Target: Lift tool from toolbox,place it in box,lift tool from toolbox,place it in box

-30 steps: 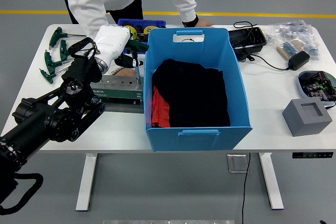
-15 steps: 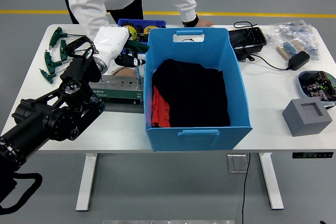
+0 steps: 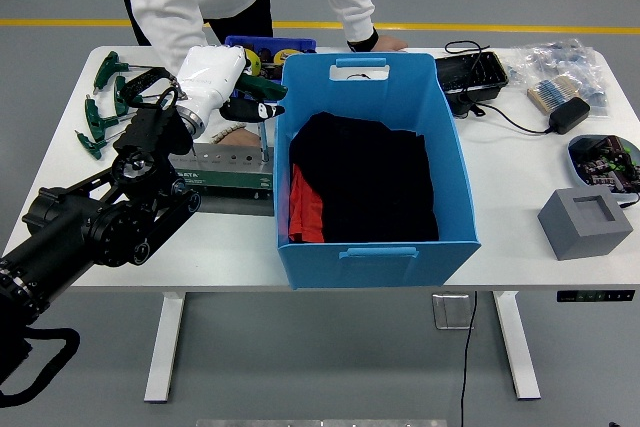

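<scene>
White table is seen bearing a toolbox beside the blue box, where a screwdriver, gripped by the curled left hand above the toolbox, could be knocked loose against the box's near wall.

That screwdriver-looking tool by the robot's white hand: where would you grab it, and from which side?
Probably by the thick dark handle of the tool, coming from above and the left, where the left hand already sits. The shaft points down into the grey toolbox, and the blue box wall blocks the right side.
</scene>
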